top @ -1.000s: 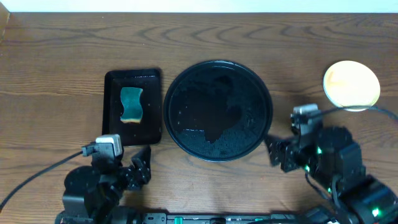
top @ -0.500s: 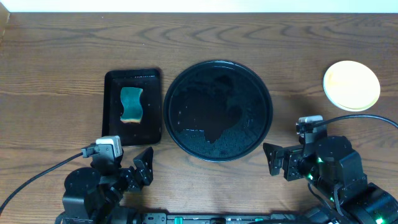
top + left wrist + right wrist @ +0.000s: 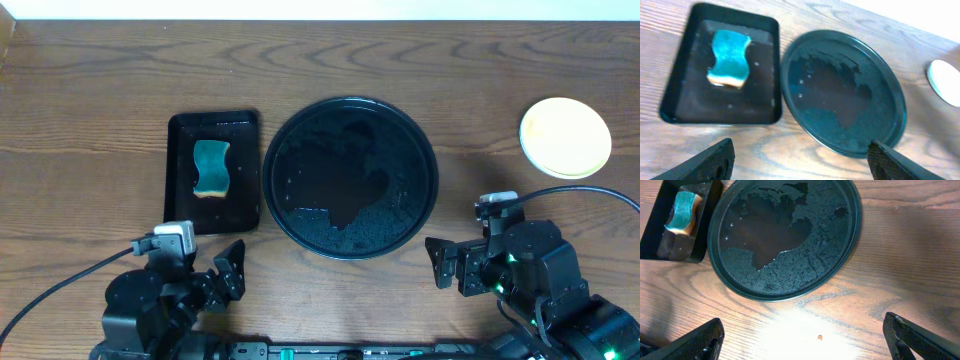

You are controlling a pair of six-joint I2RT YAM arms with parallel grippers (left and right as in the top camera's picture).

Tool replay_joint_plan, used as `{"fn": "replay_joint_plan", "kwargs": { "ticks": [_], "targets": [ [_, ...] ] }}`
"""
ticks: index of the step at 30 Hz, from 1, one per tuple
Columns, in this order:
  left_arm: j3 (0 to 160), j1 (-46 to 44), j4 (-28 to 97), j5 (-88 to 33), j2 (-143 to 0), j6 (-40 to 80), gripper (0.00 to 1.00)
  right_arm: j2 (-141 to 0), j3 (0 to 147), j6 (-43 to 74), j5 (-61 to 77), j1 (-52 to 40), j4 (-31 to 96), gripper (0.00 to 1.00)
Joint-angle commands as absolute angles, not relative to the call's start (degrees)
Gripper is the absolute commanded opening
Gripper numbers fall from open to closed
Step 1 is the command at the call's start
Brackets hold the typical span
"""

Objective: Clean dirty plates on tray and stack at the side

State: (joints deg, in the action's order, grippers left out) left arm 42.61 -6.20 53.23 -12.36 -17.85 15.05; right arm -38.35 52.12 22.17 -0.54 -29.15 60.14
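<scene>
The large round black tray [image 3: 350, 176] lies wet and bare in the table's middle; it also shows in the left wrist view [image 3: 842, 92] and the right wrist view [image 3: 784, 236]. A pale yellow plate [image 3: 565, 137] sits at the far right, seen as one plate from above; its edge shows in the left wrist view [image 3: 945, 82]. No blue plates are visible. My left gripper [image 3: 230, 272] is open and empty near the table's front left [image 3: 802, 165]. My right gripper [image 3: 440, 262] is open and empty at the front right [image 3: 805, 340].
A smaller rectangular black tray [image 3: 180, 180] left of the round tray holds a teal sponge [image 3: 210, 168]. A tiny orange crumb [image 3: 819, 337] lies on the wood between the right fingers. The table's far edge runs along the top.
My right arm has drawn back from near the yellow plate toward the front edge, then held nearly still. The left arm has not moved.
</scene>
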Motion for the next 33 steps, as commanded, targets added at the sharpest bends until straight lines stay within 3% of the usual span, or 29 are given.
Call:
{"fn": "replay_joint_plan", "kwargs": {
  "ticks": [1, 9, 15, 25, 33],
  "targets": [
    [40.62, -5.89, 51.33, -5.58, -13.67, 14.70, 0.85, -38.41, 51.99, 22.90, -1.04, -29.67, 60.14, 0.99],
    [27.92, -4.80, 37.43, -3.14, -4.89, 0.91, 0.85, -38.41, 51.99, 22.90, -1.04, -29.67, 60.14, 0.99],
    [17.08, -2.76, 26.96, -4.29, -1.61, 1.10, 0.85, -38.41, 51.99, 22.90, -1.04, -29.67, 60.16, 0.99],
    [10.26, -0.82, 24.21, -4.49, -0.10, 3.57, 0.85, -38.41, 51.99, 22.90, -1.04, -29.67, 60.25, 0.99],
    [4.75, -0.82, 15.05, -7.07, -0.10, 5.21, 0.85, -38.41, 51.99, 22.90, -1.04, -29.67, 60.27, 0.99]
  ]
}}
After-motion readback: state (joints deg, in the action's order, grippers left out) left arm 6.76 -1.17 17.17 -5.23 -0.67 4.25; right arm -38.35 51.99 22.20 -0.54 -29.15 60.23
